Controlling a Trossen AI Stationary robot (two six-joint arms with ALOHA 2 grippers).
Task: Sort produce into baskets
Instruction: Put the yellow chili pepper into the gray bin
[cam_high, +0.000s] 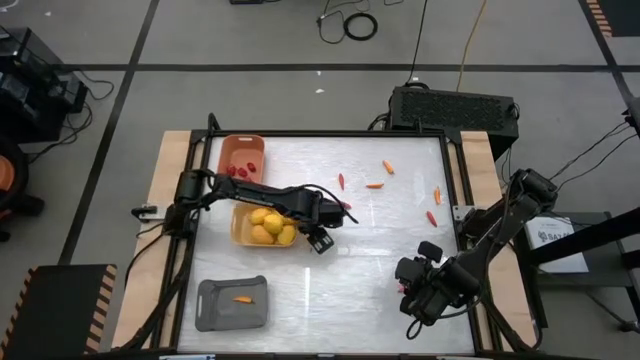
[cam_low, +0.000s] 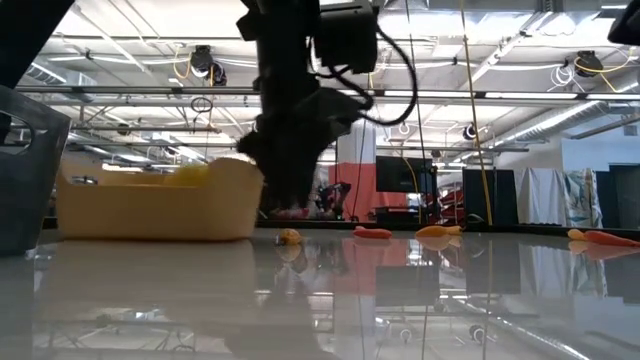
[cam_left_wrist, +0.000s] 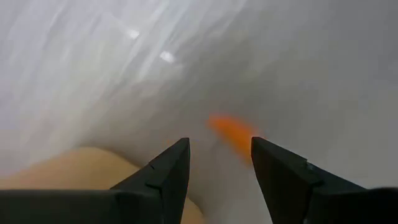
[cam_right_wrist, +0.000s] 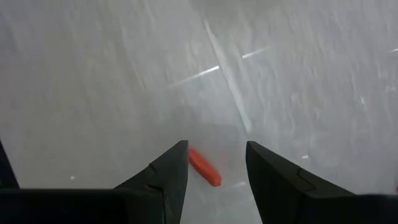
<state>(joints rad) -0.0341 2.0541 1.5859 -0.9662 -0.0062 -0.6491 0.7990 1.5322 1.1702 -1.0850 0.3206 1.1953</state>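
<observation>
produce lies scattered on the surface: yellow fruits fill the yellow basket at nine o'clock of centre, red berries sit in the salmon basket at eleven, one orange stick in the grey basket at seven. left claw hangs released, grasping nothing, over a blurred orange piece. right claw, at five o'clock, is parted and empty above a red stick.

A dark arm came down just beside the yellow basket, which held a yellow fruit. A grey basket stood at the left edge. Small orange sticks lay along the glossy table farther back.
</observation>
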